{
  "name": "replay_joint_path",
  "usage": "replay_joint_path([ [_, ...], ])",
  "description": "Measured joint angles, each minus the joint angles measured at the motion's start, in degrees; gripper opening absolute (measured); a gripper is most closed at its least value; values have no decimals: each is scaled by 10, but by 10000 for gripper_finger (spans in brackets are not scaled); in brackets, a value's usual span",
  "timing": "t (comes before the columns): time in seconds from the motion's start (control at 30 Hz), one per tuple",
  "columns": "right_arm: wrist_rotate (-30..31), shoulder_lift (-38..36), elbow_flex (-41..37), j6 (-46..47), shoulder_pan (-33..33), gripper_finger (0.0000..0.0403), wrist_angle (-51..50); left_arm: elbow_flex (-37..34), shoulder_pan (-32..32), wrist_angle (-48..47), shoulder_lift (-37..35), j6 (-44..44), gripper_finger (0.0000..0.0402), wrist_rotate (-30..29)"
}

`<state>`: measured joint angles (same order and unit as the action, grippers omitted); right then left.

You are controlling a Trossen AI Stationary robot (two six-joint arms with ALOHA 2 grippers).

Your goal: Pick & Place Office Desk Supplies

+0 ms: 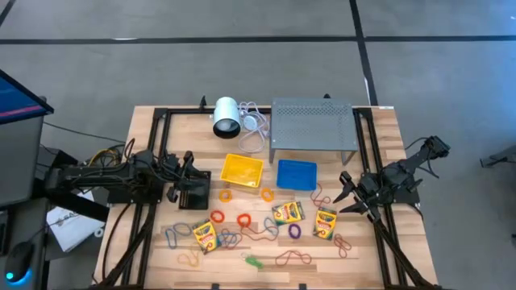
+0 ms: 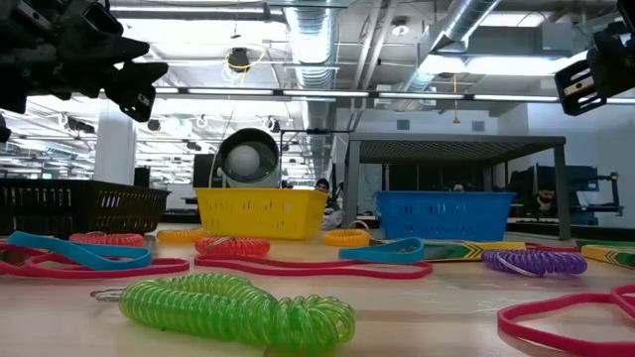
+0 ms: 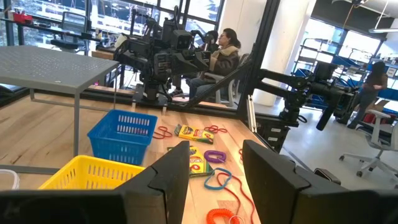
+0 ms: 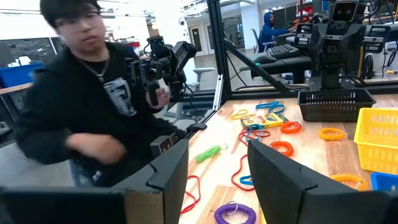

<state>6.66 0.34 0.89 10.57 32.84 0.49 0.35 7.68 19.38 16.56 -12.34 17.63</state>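
A: Both claws hang spread and empty, the left gripper (image 1: 184, 192) beside the yellow tray (image 1: 242, 170), the right gripper (image 1: 348, 193) near the blue tray (image 1: 296, 174).

B: The crayon boxes (image 1: 287, 213) lie between them among the rubber bands (image 1: 292, 258). I'd drop straight down, straddling 1 box across its narrow sides.
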Motion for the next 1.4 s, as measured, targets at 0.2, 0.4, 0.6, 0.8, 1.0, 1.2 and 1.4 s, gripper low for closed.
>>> replay_joint_path([
  [0.2, 0, 0, 0, 0, 0, 161, 0, 0, 0, 1, 0, 0, 144, 0],
  [0.4, 0, 0, 0, 0, 0, 161, 0, 0, 0, 8, 0, 0, 144, 0],
  [0.6, 0, 0, 0, 0, 0, 161, 0, 0, 0, 30, 0, 0, 144, 0],
  [0.8, 0, 0, 0, -1, 0, 161, 0, 0, 0, 47, 0, 0, 144, 0],
  [1.0, 0, 0, 0, -76, 0, 161, 1, 0, 0, 57, 0, -48, 144, 0],
  [1.2, 3, 0, 0, -62, 0, 161, 3, 0, 0, 66, 0, -79, 144, 1],
  [1.4, 9, 0, -2, -13, 0, 161, 31, 0, 0, 89, 0, -67, 144, 1],
])
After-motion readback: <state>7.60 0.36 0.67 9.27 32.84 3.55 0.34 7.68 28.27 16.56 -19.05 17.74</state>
